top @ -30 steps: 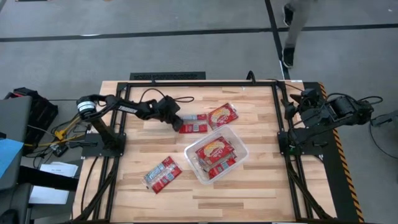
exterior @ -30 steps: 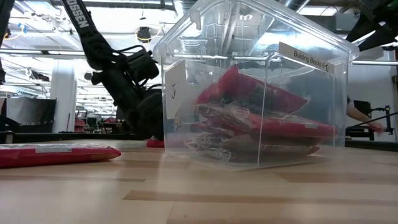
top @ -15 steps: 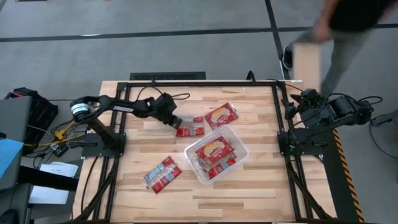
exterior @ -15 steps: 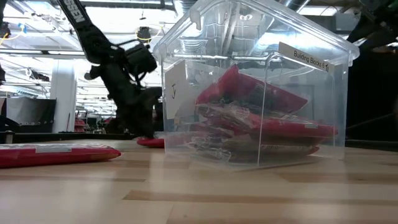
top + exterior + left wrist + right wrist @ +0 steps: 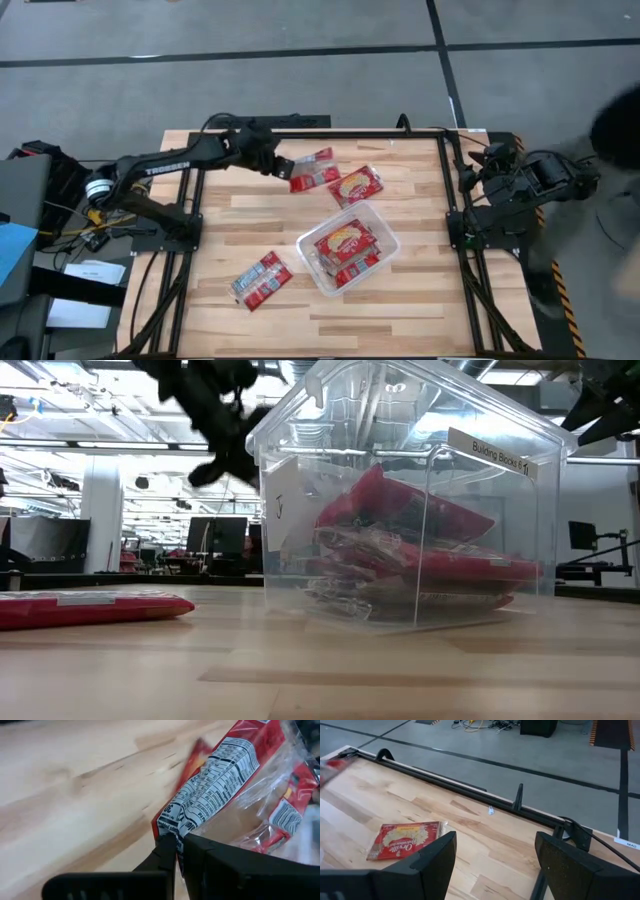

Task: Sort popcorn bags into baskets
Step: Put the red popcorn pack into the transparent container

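The clear tub (image 5: pixel 348 248) sits open-topped mid-surface (image 5: pixel 420 300), bare wood all round it — only one packet (image 5: pixel 357 186) lies just beside its far rim, another (image 5: pixel 262 280) well apart toward the near left corner.

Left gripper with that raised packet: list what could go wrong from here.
1. The left gripper pinches the lifted packet only at its edge, so the packet may slip out on the way.
2. The tub already holds a pile of packets, so a drop near the rim might slide off.
3. A loose packet lies beside the tub and could be knocked by the hanging one.
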